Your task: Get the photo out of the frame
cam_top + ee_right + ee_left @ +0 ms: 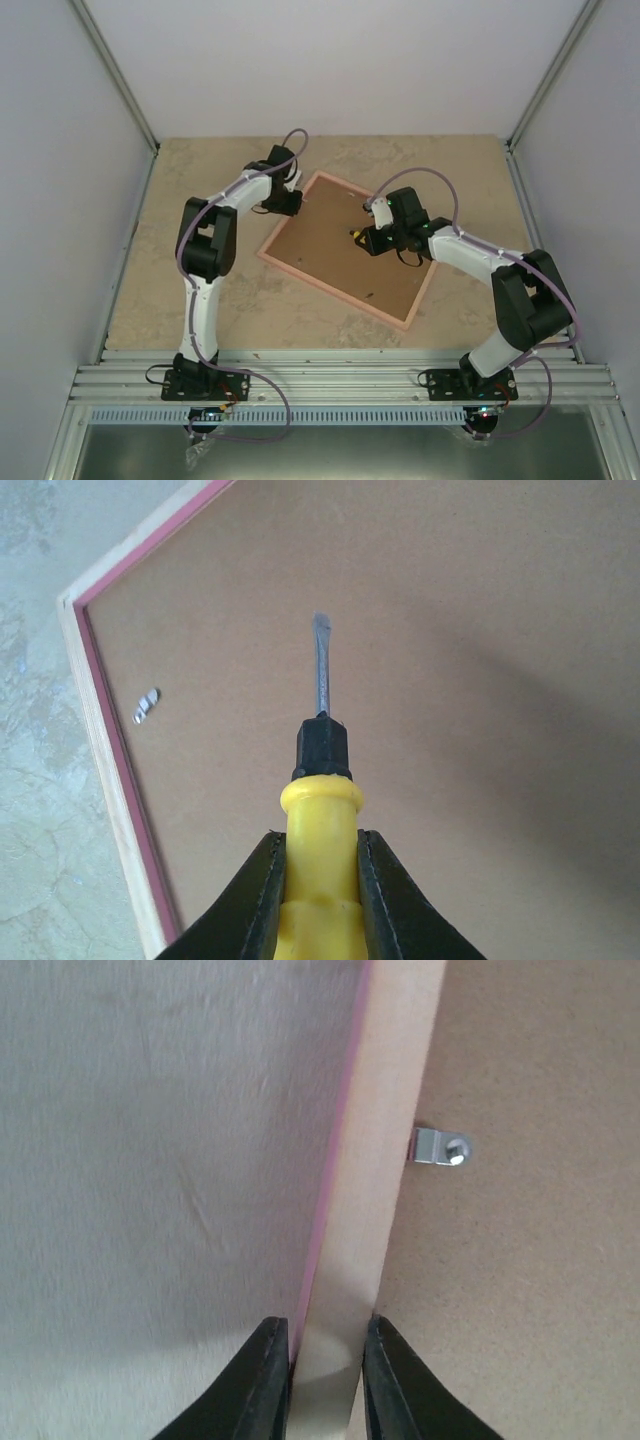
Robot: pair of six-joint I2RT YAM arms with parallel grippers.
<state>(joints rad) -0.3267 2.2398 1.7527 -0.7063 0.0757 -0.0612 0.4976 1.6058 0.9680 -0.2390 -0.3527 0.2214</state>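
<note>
The pink frame [300, 265] lies face down mid-table, its brown fibreboard back [340, 255] up. The photo is hidden. My left gripper [291, 205] is shut on the frame's left rail; in the left wrist view my fingers [268, 1380] pinch the pale rail [385, 1160], with a metal clip [440, 1147] on the board beside it. My right gripper [385, 238] is shut on a yellow-handled screwdriver [320, 850] and holds it over the backing board [450, 680]; its flat tip [320, 625] points toward the far frame corner [75, 602]. A small metal clip [146, 705] sits near that rail.
The beige marbled tabletop [230, 284] surrounds the frame. Grey walls with metal posts close in the left, right and back. A ribbed metal rail [340, 380] runs along the near edge by the arm bases.
</note>
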